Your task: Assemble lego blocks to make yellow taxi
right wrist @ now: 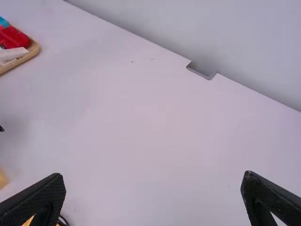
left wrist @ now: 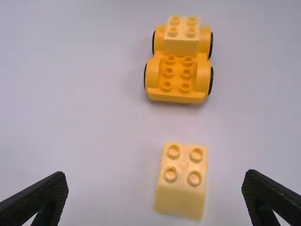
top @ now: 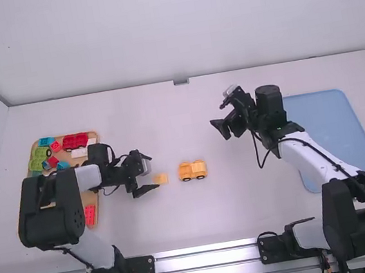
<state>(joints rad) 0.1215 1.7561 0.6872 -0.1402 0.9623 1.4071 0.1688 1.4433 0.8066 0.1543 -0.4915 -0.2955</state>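
over the left side of the bench (top: 135,228), the left arm (top: 62,191) crosses a tan tray (top: 93,135) and hides its middle, so its load can't be fully counted. still to be seen there: two blue pieces, one green piece (top: 38,159) with a dark wheel, one white piece (top: 79,153) and red pieces at the far and near ends. one blue mat (top: 327,119) lies on the right side, partly under the right arm (top: 310,157). a single notch (top: 181,81) breaks the bench's far edge.

between the two arms is one yellow car (left wrist: 176,89), upright, with four wheels and one pale block (left wrist: 181,42) seated on it; six studs show bare on the car, four on that block. one loose yellow block (left wrist: 181,193), four studs up, sits near the car but apart from it, just beside the left gripper (top: 152,172). that gripper's two fingers are spread wide, gripping nothing. the right gripper (top: 218,117) hangs well apart from the loose block, beyond the car, its two fingers also wide apart and empty
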